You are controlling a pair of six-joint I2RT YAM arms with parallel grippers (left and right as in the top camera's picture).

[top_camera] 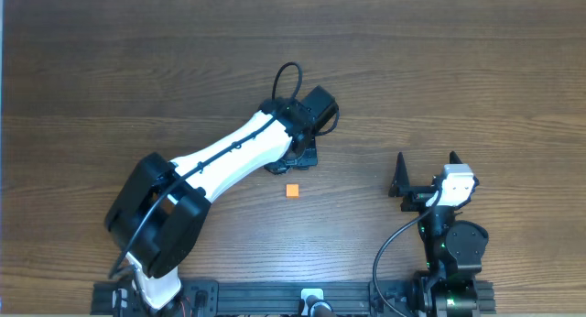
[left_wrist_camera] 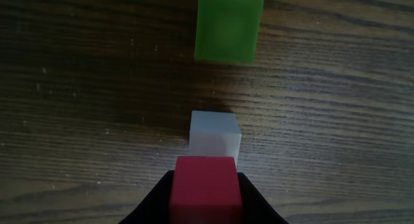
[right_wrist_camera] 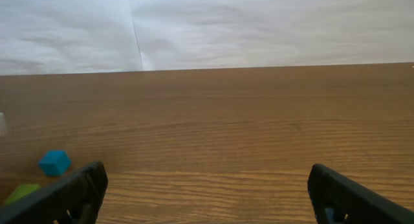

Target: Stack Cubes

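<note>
The brown wood-grain tabletop [top_camera: 137,60] carries everything here. The left arm [top_camera: 229,157], white with a black base, slants from the bottom left corner up toward the middle of the tabletop. The right arm [top_camera: 449,235] is folded close to its own base at the lower right.

The left claw [left_wrist_camera: 205,201] is pinching a red cube [left_wrist_camera: 205,185], with one dark finger pressed against each side face. The right claw [top_camera: 427,168] is spread wide with nothing between its fingers [right_wrist_camera: 77,191]. It sits well above the bare wood and faces a pale wall at the far edge of the tabletop.

In the left wrist view, a green cube [left_wrist_camera: 228,26] lies flat on the tabletop, well apart from the others. A white cube [left_wrist_camera: 215,136] stands between it and the claw. The red cube is held just above the white cube and overlaps its near edge in the picture. I cannot tell whether the two are touching.

The right wrist view shows a blue cube [right_wrist_camera: 55,162] off to one side on the wood. It sits near the green cube, but the two are not in contact.

In the top view, a small orange cube [top_camera: 292,191] sits alone on the tabletop. It is near the left claw and well apart from the right claw.
</note>
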